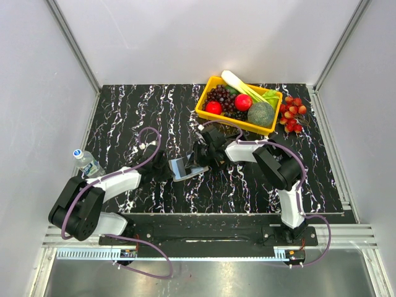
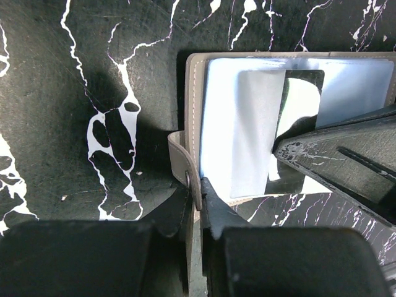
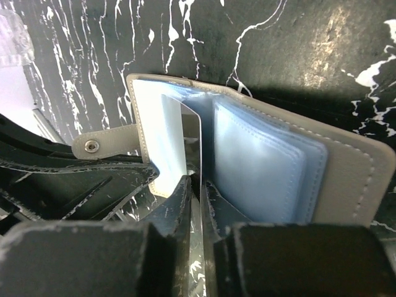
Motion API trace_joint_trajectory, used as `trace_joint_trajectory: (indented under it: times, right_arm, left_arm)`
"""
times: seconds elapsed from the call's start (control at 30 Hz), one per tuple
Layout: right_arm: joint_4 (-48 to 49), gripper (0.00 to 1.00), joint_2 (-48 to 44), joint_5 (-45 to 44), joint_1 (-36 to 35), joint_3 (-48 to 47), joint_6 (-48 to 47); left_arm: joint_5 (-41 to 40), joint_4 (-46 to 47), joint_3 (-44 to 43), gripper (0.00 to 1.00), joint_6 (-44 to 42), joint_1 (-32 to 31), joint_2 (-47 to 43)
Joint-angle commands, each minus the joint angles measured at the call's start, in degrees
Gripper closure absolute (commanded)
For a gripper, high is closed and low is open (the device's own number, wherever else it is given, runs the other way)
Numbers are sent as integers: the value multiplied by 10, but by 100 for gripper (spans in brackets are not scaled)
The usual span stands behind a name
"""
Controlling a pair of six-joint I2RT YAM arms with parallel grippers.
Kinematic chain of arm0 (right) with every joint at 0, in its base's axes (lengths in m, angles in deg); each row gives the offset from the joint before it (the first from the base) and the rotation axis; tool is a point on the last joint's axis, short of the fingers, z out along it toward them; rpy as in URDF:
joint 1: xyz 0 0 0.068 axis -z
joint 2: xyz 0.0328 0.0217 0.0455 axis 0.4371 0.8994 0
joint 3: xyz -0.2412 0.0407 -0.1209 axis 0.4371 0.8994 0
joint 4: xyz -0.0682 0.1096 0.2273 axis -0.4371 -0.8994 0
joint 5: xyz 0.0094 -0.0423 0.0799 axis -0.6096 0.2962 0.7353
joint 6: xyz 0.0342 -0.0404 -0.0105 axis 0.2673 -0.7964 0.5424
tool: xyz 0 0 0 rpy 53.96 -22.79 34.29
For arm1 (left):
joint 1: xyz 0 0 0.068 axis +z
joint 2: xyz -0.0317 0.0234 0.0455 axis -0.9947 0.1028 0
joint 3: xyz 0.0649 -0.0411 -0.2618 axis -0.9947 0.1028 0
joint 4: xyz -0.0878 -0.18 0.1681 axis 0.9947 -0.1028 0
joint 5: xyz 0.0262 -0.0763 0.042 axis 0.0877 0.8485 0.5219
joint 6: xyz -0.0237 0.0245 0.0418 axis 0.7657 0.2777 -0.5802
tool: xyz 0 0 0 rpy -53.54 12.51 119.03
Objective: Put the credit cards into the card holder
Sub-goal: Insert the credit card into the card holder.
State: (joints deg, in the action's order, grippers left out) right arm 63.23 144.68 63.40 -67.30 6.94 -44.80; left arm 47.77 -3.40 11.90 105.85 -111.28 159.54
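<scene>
The black marbled bench (image 1: 136, 111) carries the open grey card holder (image 1: 184, 167) at its centre, between both arms. The left fingers (image 2: 205, 209) pinch its cover edge; the right fingers (image 3: 184, 201) sit narrow on a pale card (image 3: 193, 139). I'd hold the cover steady and slide the card squarely into its sleeve.

Black joints and white shells on left arm (image 1: 117, 180) and right arm (image 1: 291, 204), draped with purple cables (image 1: 148, 129); scuffed black fingers (image 2: 167, 213).

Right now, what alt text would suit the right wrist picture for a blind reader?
An open grey card holder with clear sleeves sits over a black marbled table. The jaws of the right gripper pinch a thin pale sheet standing inside it.
</scene>
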Motion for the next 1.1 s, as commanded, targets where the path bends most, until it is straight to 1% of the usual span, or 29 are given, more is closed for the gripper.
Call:
trace_joint_trajectory:
  times: [0.0,0.07,0.13,0.23,0.27,0.37,0.47,0.57,0.77,0.9,1.07]
  right_arm:
    - [-107,83,-6,-49,-25,-9,-43]
    - [-115,79,-20,-65,-25,-10,-50]
    - [-129,72,-31,-89,-23,-14,-57]
    - [-148,64,-47,-115,-21,-21,-66]
    - [-149,63,-53,-119,-19,-20,-68]
    - [-151,62,-61,-123,-15,-21,-72]
    - [-150,70,-55,-105,-15,-27,-78]
    - [-144,76,-40,-81,-15,-31,-75]
    - [-127,74,-15,-56,-16,-39,-68]
    - [-94,76,-12,-21,-16,-38,-64]
    - [-86,76,-1,10,-18,-50,-67]
  left_arm:
    - [-36,-19,-4,91,-7,-4,-7]
    - [-44,-29,-2,91,-9,-4,-14]
    - [-55,-41,-4,92,-12,-4,-20]
    - [-65,-53,-4,97,-14,-4,-25]
    - [-68,-56,-4,98,-14,-4,-25]
    - [-66,-54,-3,100,-14,-4,-26]
    - [-64,-50,-1,100,-14,-3,-26]
    - [-55,-40,-1,100,-15,-4,-25]
    - [-49,-32,-2,100,-18,-4,-23]
    - [-42,-22,-1,100,-18,-3,-18]
    - [-38,-16,-2,99,-19,-4,-15]
